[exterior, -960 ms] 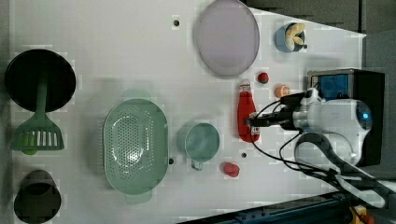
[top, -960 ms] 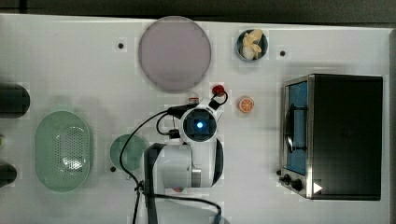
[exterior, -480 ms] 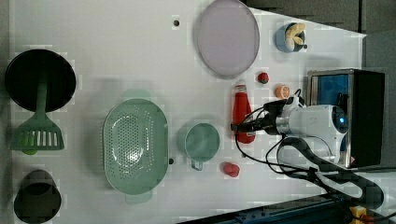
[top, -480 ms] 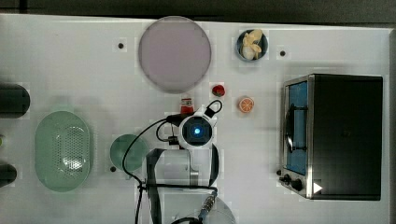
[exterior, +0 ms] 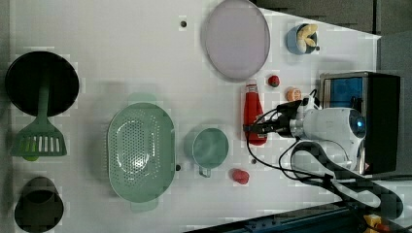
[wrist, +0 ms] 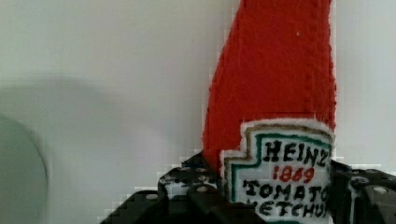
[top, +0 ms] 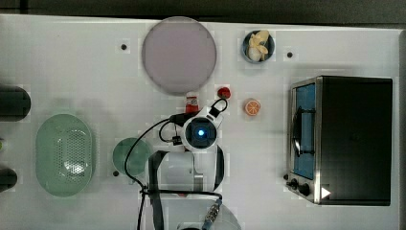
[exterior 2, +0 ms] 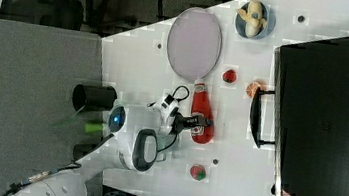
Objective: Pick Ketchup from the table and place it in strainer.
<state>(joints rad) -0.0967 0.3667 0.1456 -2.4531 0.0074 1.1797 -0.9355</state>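
Observation:
The ketchup (exterior: 253, 109), a slim red bottle with a white cap and a pale label, lies flat on the white table between the plate and the green cup. My gripper (exterior: 255, 130) is down over its wide lower end. In the wrist view the black fingers (wrist: 196, 189) press against both sides of the labelled part of the ketchup (wrist: 275, 84). From the top view only its capped neck (top: 192, 102) sticks out from under my wrist. The strainer (exterior: 116, 145), a pale mint-green oval basket with a dotted bottom, stands well off toward the left view's left, and its rim (top: 48, 143) is at the top view's left.
A round green cup (exterior: 210, 147) stands between ketchup and strainer. A greyish-pink plate (top: 178, 53), two strawberries (top: 223, 92) (exterior: 239, 176), an orange slice (top: 252, 107) and a bowl of banana (top: 258, 45) lie nearby. A toaster oven (top: 344, 139) fills the top view's right.
My gripper has come in over the lying ketchup, and its fingers have narrowed from wide open to rest against the bottle's sides. The bottle has moved slightly.

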